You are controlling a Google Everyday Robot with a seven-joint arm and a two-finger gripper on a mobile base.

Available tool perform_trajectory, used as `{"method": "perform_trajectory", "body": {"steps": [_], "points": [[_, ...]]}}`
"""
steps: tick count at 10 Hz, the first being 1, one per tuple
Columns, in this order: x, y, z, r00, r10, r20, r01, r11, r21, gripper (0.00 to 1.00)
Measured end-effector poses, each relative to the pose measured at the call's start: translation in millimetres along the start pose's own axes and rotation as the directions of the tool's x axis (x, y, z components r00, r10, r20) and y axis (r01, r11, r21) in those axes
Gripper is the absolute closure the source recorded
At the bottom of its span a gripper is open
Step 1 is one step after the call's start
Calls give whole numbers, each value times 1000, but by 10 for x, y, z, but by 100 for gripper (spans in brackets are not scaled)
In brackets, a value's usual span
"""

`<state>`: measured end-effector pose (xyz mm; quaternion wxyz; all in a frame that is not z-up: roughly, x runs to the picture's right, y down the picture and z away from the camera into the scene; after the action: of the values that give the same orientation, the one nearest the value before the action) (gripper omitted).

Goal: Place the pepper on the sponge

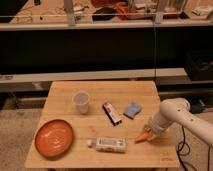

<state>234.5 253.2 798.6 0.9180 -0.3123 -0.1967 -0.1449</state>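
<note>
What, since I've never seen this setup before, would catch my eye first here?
The white arm comes in from the right, with its gripper down at the small orange pepper near the front right of the wooden table. Next the big orange plate at front left stands out, and the light-blue sponge lies just behind the pepper.

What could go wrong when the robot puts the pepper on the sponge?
The gripper has closed on the pepper on the table; a nudge might knock it loose. The sponge is small, so the long pepper might roll off. The dark bar lies close beside the sponge and could get bumped.
</note>
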Motion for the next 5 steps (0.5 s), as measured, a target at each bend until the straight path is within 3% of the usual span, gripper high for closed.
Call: {"method": "perform_trajectory", "body": {"steps": [3,5], "points": [[66,-363,-238,1000,-10,-14,11,999,42,98],[77,-455,-322,1000,-16,-24,17,998,54,98]]}}
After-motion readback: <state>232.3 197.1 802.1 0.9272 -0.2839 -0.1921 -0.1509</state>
